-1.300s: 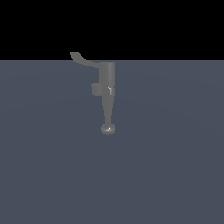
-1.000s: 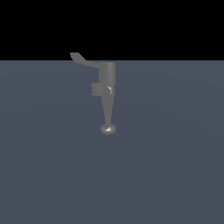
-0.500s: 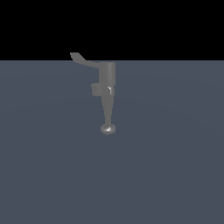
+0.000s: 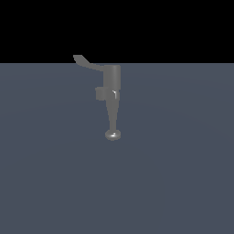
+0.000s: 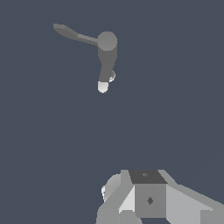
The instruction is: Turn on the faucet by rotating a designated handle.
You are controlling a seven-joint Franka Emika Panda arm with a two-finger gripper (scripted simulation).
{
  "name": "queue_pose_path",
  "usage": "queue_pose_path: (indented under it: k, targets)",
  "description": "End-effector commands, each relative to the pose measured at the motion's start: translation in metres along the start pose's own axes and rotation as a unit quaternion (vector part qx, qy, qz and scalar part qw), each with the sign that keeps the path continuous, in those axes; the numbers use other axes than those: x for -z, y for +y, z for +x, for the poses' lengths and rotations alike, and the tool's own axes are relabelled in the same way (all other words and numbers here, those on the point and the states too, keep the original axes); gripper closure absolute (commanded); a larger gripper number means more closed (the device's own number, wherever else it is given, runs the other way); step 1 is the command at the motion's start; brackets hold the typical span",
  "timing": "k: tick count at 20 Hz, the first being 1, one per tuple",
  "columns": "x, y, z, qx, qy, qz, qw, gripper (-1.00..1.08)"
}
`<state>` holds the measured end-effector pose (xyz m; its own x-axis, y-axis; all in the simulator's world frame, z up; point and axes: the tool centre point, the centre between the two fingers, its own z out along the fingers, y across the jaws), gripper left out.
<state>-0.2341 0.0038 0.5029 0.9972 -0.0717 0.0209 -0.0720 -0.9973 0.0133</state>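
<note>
Grey metal faucet (image 4: 112, 91) stands on a flat slate-blue floor (image 4: 173, 173), a bit toward the exterior view's left of centre. Cylindrical body up top, tapering spout running down to a rounded knob (image 4: 113, 135) that catches a highlight. Small square side block (image 4: 100, 93) sits on the body's flank, on the exterior view's left.

Handle (image 4: 87, 63) is a thin flat lever coming off the top of the cylinder and pointing toward the exterior view's left, tip turned up, crossing the line where the floor meets the black background (image 4: 183, 27). Nothing is touching it.

Wrist view shows the same faucet (image 5: 106, 57) from above: round cylinder top, spout foreshortened with the bright knob (image 5: 103, 86) at its end, handle (image 5: 72, 34) sticking out sideways from the cylinder and widening toward its tip.

My gripper (image 5: 148, 199) shows only in the wrist view, as blocky grey and white housing with a dark top face, well apart from the faucet with bare floor (image 5: 175, 87) between. My arm does not appear in the exterior view. Fingertips are not clearly visible, so I cannot tell how far the jaws are spread. Nothing visible in my grasp; no contact with handle or faucet.
</note>
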Motion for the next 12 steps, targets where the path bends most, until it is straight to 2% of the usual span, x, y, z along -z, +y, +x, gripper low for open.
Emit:
queue_pose_path:
  k: [1,7,12]
  targets:
    - [-0.001,-0.002,0.007,-0.018,-0.001,0.004,0.9998,1.08]
    - [-0.006,-0.009,0.031,-0.076,-0.005,0.015,0.997,1.08]
    - [-0.013,-0.016,0.055,-0.133,-0.01,0.024,0.9907,1.08]
